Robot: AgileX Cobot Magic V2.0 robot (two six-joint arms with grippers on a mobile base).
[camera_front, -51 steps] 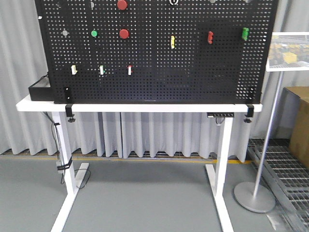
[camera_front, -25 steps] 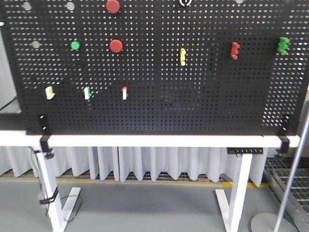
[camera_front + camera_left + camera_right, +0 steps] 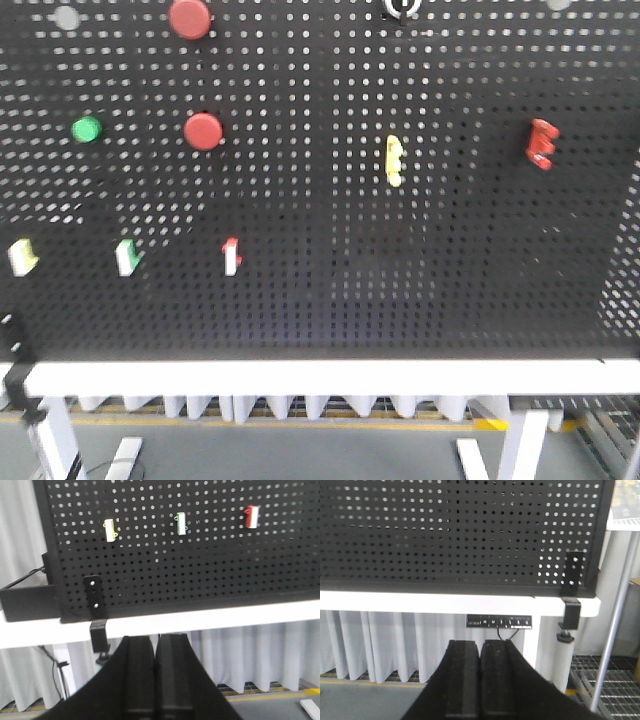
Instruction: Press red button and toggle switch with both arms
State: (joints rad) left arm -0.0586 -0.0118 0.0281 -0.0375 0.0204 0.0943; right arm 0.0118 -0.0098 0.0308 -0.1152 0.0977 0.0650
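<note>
Front view: black pegboard [image 3: 330,300] fills the view and stands on a white table [image 3: 330,378] along its bottom edge. Red button [image 3: 203,131] sits in the pegboard's upper left area. A second red button [image 3: 190,17] is straight above it at the pegboard's top edge, and a green button [image 3: 87,128] is level with it, nearer the left edge. Lower left of the pegboard holds a row of three small switches: yellow switch [image 3: 22,256] at the left edge, green switch [image 3: 127,256] beside it, red switch [image 3: 232,255] just below the red button. Yellow handle [image 3: 395,160] is right of pegboard centre; red handle [image 3: 541,143] is near the right edge. No arm touches the pegboard. Left wrist view: left gripper [image 3: 156,642] is below the pegboard's lower left corner, under the table edge, jaws pressed together with nothing between them. The three switches are above it, and a black clamp [image 3: 98,630] grips the table at that corner. Right wrist view: right gripper [image 3: 480,645] is below the pegboard's lower right part, jaws likewise closed and empty. A control panel [image 3: 500,621] hangs under the table, just above it.
</note>
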